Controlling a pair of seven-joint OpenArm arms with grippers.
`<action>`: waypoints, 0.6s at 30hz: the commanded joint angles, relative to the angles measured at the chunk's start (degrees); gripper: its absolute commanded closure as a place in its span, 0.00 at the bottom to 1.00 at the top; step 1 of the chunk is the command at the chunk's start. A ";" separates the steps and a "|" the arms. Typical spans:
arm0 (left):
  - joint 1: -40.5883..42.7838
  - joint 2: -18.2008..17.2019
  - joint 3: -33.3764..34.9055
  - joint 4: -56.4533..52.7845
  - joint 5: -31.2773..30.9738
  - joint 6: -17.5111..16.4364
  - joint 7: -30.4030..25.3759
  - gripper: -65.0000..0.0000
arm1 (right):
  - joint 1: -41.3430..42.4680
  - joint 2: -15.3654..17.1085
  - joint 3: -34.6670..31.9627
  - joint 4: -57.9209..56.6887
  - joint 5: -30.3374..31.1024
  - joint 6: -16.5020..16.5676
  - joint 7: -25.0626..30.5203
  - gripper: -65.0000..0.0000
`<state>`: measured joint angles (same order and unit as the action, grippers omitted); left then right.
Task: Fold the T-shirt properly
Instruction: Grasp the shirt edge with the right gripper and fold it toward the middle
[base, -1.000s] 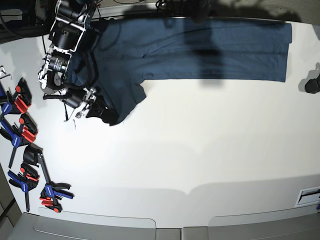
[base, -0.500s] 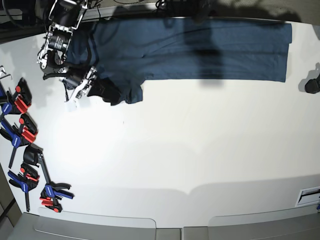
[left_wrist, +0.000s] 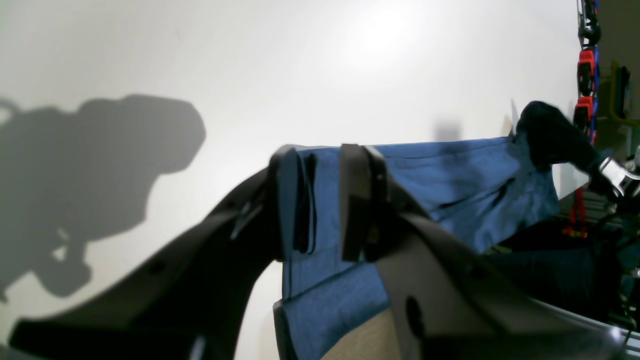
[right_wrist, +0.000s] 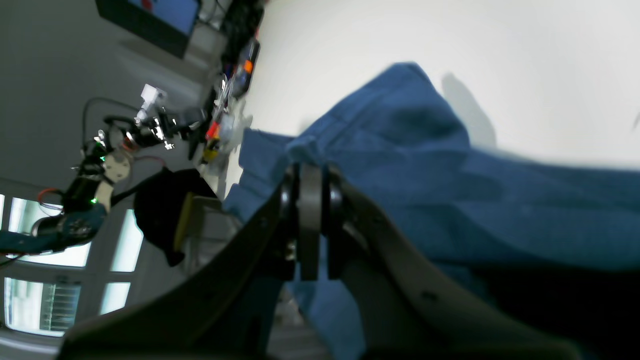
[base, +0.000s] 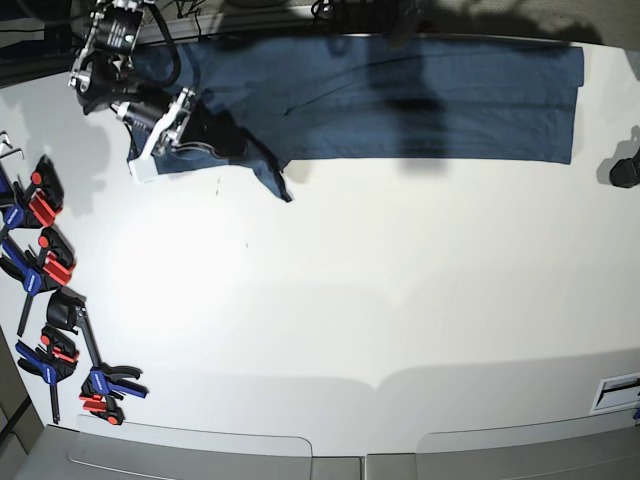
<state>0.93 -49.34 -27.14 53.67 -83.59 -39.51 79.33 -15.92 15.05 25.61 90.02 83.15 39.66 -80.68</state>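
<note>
Right gripper (right_wrist: 310, 220): jaws clenched flat on a bunched fold of the T-shirt (right_wrist: 450, 200), black pads pressed together with cloth pinched at their tips. Left gripper (left_wrist: 327, 200): jaws part open and empty, held still above the table, the same shirt lying below the dark fingers (left_wrist: 357, 200). Cloth is matte teal-blue knit, softly creased, stitched hem visible. In the base view the T-shirt (base: 430, 95) lies as a long band along the far edge of the smooth white counter (base: 380, 290), one pointed flap trailing toward the near side. Its far edge is lost in shadow; the left arm is cut off there. Since a second ago the right gripper (base: 195, 125) has carried the sleeve corner back toward the far edge, shrinking the hanging flap. Red-and-blue clamps (base: 45, 270) line the counter's side.
</note>
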 joint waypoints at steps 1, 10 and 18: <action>-0.61 -1.81 -0.68 0.72 -1.41 -0.49 -0.55 0.79 | -0.46 0.68 0.15 1.22 1.85 0.34 0.68 1.00; -0.61 -1.81 -0.68 0.72 -1.41 -0.49 -1.36 0.79 | -5.84 0.66 0.13 1.27 1.85 0.34 0.68 1.00; -0.63 -1.81 -0.68 0.72 -1.41 -0.49 -1.38 0.79 | -9.07 0.66 0.13 1.27 1.85 0.34 0.68 1.00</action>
<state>0.93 -49.36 -27.14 53.67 -83.59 -39.51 78.43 -24.99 15.05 25.58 90.17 83.00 39.68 -80.66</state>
